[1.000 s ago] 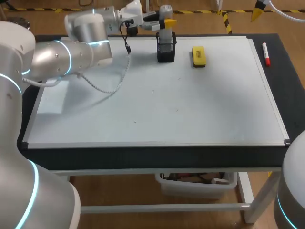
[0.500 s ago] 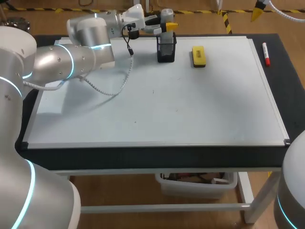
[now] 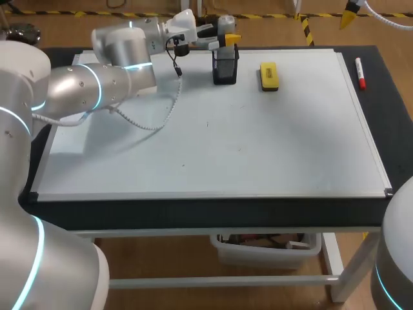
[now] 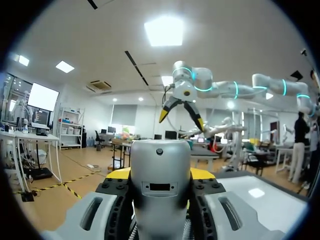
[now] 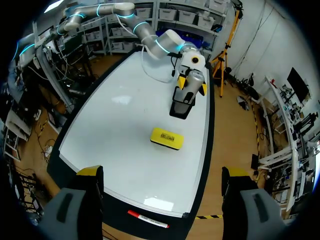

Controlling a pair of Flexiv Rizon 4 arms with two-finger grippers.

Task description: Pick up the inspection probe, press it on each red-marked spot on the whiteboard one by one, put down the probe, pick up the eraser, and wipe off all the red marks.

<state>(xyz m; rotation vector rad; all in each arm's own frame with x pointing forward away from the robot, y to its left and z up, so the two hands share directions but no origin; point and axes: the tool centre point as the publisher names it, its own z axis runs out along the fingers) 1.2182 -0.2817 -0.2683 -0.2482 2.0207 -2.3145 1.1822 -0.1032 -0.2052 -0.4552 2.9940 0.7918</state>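
Left gripper [image 3: 225, 38] clamps the probe [image 3: 224, 22] upright over the holder [image 3: 225, 70] at the whiteboard's [image 3: 258, 148] far edge, eraser [image 3: 269, 75] nearby, marker [image 3: 361, 73] past the right edge on the table [image 3: 193, 210], while the right gripper [image 5: 162, 172] hangs spread wide near the board's far right corner.

Bright, even light is falling from overhead onto the whiteboard [image 3: 258, 142], leaving its middle pale and washed. The left arm [image 3: 97, 77] is casting a soft, wide shadow on the board beneath it, while the holder [image 3: 225, 64] and eraser [image 3: 269, 75] are throwing only faint ones. In the left wrist view a small patch is glaring on the board beside the probe [image 4: 160, 185], whose grey shell is shining evenly. In the right wrist view a white reflection is sitting near the board's nearest edge.
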